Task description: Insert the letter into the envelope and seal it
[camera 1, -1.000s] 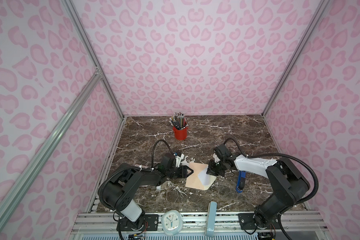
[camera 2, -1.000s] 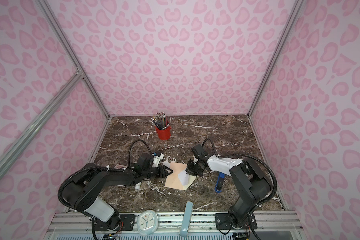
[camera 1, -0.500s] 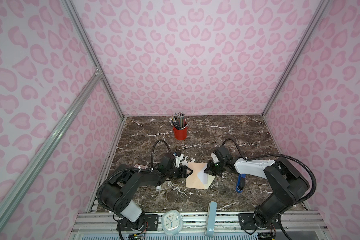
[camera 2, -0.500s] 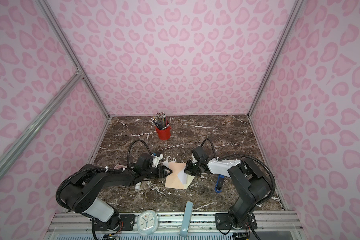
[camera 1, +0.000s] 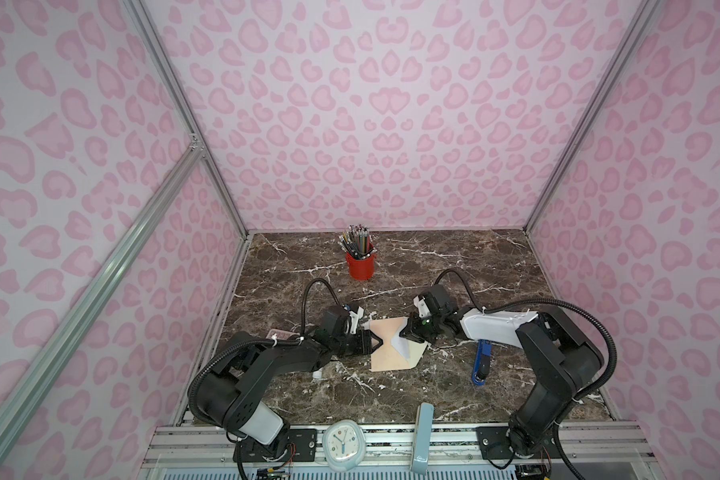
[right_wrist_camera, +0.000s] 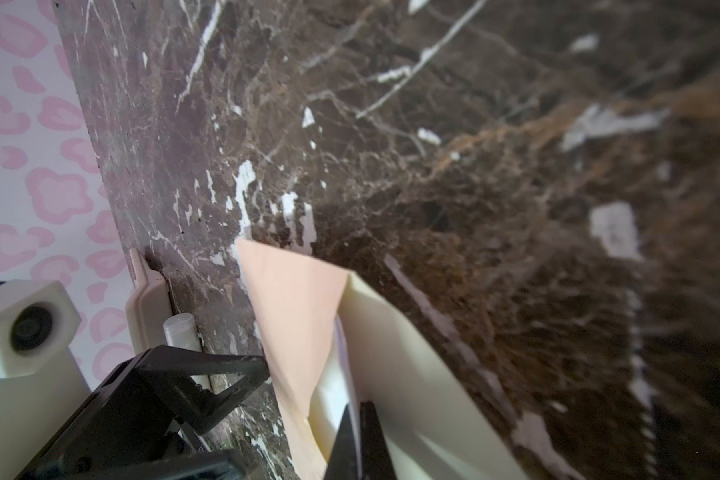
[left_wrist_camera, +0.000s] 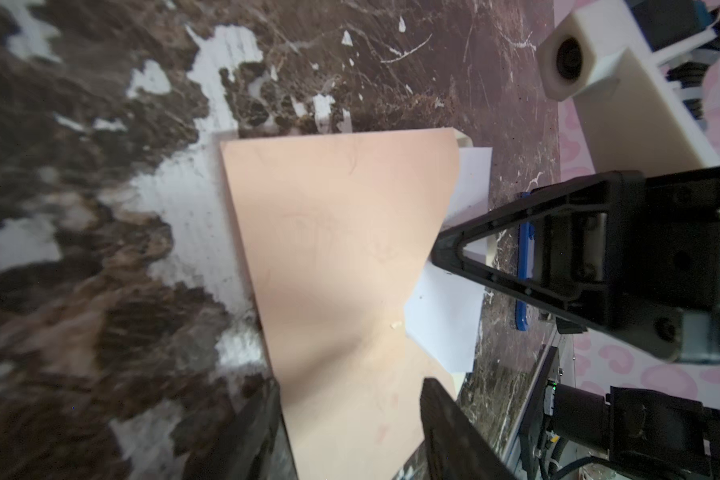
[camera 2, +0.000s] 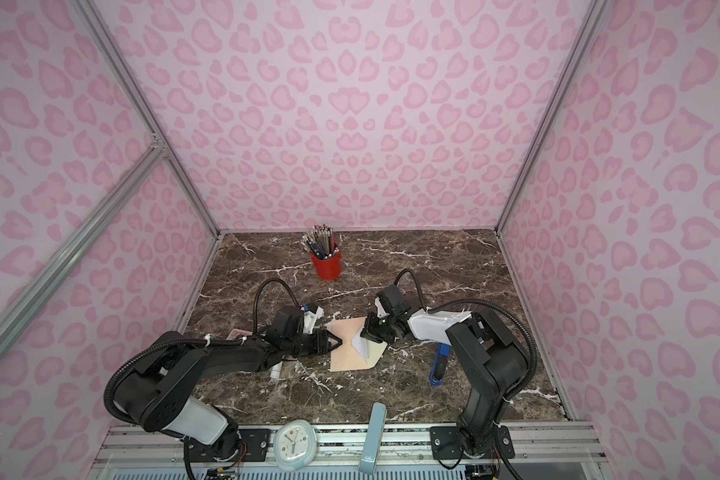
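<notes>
Pink blotch-patterned walls point(camera 1: 350, 124) enclose a glossy brown, white-veined marble worktop point(camera 1: 391, 395). The left gripper point(camera 1: 377, 344) rests with its fingers spread over the flat peach envelope point(camera 1: 387, 359) at mid-worktop. The thin white letter point(camera 1: 400, 344) juts from the envelope's mouth across its cream flap, pinched in the clenched fingers of the right gripper point(camera 1: 405, 333).

1. Both top views are bright and evenly lit. The pink walls point(camera 1: 391, 104) look soft, with no glare.
2. My arms cast only faint, short shadows on the surface point(camera 1: 433, 386), so the light looks diffuse.
3. Both top views bow at the edges, and the rails point(camera 1: 578, 124) lean outward.
4. My left wrist view is sharp mid-envelope point(left_wrist_camera: 341, 208), with a soft shadow band lower down. My left gripper point(left_wrist_camera: 350, 382) and the surface nearby are blurred.
5. My right wrist view is softer, and much of the marble smears out of focus.
</notes>
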You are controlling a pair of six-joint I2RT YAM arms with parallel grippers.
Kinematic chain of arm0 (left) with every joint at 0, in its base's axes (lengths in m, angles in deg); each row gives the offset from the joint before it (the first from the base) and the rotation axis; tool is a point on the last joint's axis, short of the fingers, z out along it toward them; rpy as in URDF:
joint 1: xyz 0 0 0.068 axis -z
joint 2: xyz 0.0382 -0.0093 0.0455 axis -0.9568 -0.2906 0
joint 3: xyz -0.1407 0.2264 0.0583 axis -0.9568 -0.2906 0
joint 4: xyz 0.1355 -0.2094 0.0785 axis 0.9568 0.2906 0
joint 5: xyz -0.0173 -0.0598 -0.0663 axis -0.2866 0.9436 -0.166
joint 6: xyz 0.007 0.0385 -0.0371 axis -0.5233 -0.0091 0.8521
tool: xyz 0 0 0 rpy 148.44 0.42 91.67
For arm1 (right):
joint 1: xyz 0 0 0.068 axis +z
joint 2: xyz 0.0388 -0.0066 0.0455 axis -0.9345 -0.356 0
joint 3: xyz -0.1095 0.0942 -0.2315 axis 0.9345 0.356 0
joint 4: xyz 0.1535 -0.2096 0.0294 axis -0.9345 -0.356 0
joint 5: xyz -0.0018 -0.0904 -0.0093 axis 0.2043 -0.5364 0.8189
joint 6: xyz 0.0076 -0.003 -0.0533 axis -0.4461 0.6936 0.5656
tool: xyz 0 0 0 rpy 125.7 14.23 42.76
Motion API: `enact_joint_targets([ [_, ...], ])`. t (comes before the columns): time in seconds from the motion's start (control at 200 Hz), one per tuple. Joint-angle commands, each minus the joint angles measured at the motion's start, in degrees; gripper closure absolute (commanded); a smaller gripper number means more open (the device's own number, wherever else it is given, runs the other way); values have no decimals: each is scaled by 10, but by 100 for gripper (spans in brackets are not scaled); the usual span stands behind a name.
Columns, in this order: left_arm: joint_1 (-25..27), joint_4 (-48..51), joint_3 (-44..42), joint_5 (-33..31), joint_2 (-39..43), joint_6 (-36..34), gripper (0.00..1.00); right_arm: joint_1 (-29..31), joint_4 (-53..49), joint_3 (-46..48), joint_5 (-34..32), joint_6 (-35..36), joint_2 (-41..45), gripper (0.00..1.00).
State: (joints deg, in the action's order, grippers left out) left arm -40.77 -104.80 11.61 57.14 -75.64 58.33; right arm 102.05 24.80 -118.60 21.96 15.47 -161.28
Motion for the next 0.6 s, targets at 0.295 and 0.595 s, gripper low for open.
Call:
enact_joint_targets([
  [0.295, -11, 80, 12, -43, 65, -19, 40, -3, -107, -41, -28, 73, -5, 80],
  [0.595, -11, 119, 25, -50, 93, -25, 40, 0, -161, -62, -41, 89, 4, 62],
])
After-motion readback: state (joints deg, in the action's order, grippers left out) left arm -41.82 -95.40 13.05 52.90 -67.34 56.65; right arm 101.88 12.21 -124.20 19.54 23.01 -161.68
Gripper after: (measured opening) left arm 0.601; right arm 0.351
